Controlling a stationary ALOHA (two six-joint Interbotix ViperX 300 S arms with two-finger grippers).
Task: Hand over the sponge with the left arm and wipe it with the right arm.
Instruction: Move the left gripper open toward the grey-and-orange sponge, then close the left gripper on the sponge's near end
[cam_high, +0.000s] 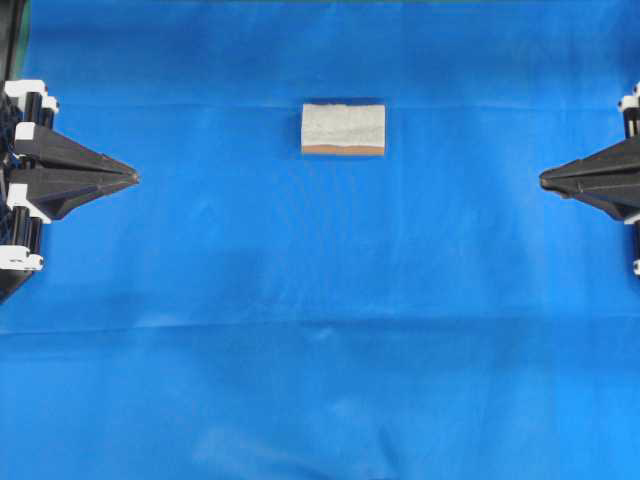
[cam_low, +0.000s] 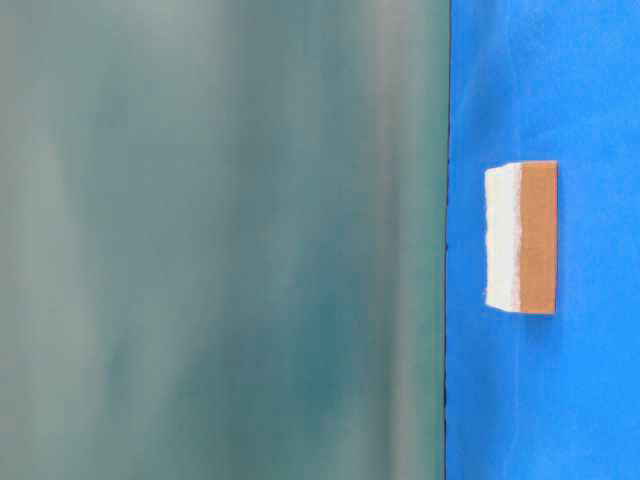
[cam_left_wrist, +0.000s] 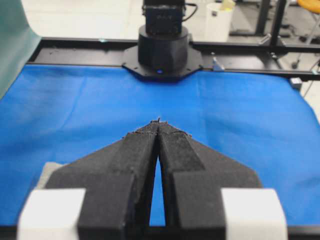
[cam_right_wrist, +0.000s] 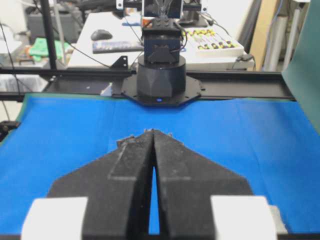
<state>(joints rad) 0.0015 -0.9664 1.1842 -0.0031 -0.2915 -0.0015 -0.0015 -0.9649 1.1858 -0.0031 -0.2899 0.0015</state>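
nothing done yet: the sponge (cam_high: 343, 128) lies untouched on the blue cloth (cam_high: 320, 350), left gripper (cam_high: 133, 177) and right gripper (cam_high: 544, 180) both pressed together, empty, well apart from it

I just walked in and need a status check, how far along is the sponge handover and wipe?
Nothing looks done yet. The sponge lies alone on the blue cloth, untouched. Nothing is in hand: the left gripper and right gripper sit shut at opposite edges, apart from it. Still left: pickup, handover, wipe.
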